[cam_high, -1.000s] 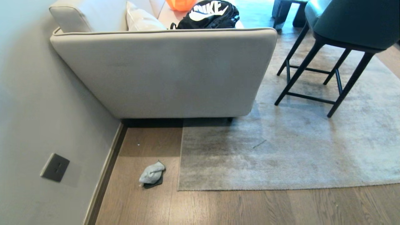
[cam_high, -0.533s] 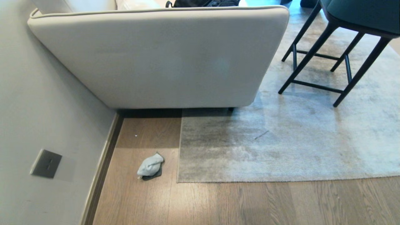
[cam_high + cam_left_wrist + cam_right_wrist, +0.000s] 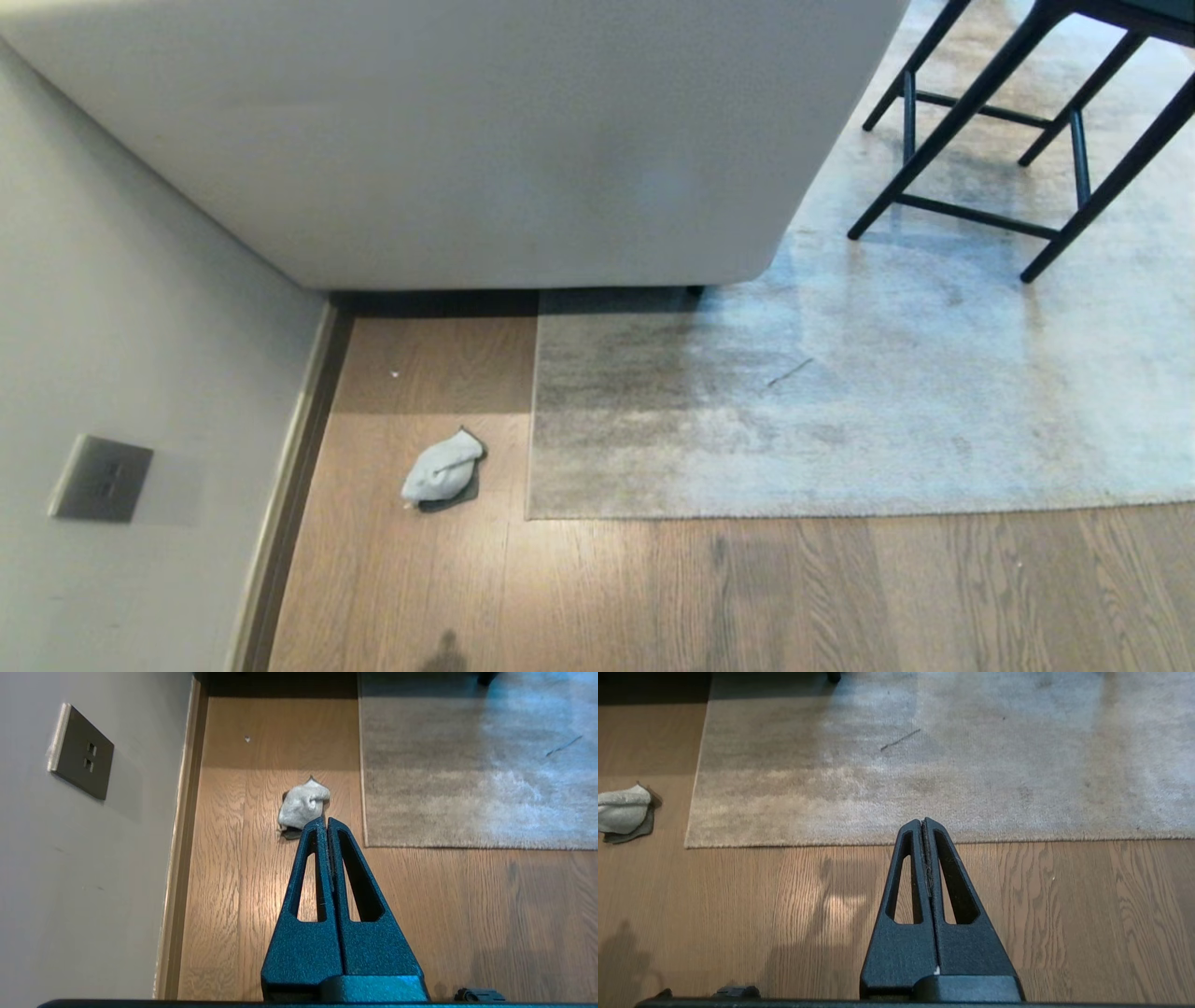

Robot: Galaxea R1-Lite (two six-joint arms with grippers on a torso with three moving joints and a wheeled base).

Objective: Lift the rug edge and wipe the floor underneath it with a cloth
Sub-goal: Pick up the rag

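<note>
My left gripper is pressed together, fingers flat vs each other, nothing btwn them. It hangs above the floor, apart from it, w/ the tips lined up just beside the cloth as the left wrist view shows it. My right gripper is likewise pressed together & empty, above bare planks, tips in line w/ the rug edge that faces me. Neither arm shows in the head view.

Landmark = rug corner, the square one nearest the wall. The cloth lies bunched on the floor just beside that corner, on the wall side, not touching the rug; pale face up, darker face peeking out beneath. Rug edge runs straight from the corner off to my right, lying flat on the planks. Skirting strip & wall are past the cloth from the corner, w/ a dark socket plate on the wall. Sofa end sits beyond the corner, partly on the rug. Stool legs stand on the rug, well apart from the corner. A thin dark thread lies on the pile.
</note>
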